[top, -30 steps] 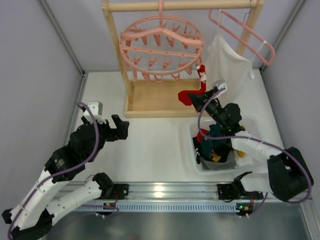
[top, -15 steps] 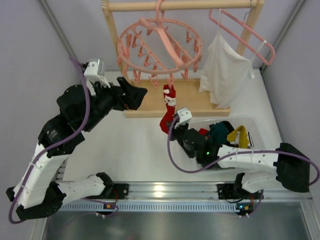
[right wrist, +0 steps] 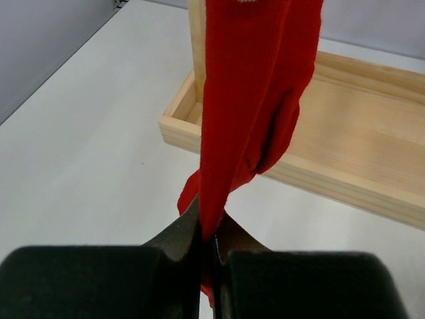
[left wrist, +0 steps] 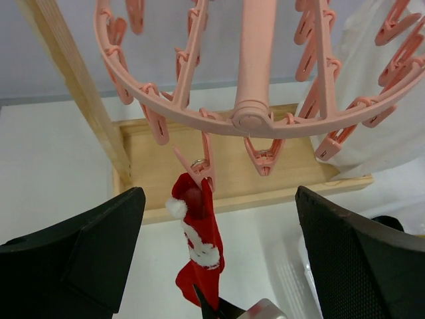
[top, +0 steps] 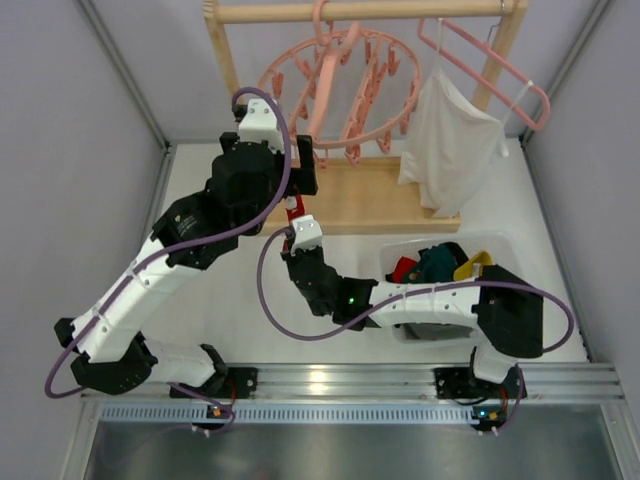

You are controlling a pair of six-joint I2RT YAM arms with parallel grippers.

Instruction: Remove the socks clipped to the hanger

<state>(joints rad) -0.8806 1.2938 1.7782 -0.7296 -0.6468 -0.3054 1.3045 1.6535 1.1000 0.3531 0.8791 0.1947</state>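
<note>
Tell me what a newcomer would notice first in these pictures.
A red sock dangles from a clip on the pink ring hanger. The right claw is pinched shut on its lower end, while the left claw sits open facing the clip. To the right, a clear bin holds more socks.

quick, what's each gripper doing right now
Left gripper: open, holding nothing.
Right gripper: closed on the red sock.
</note>
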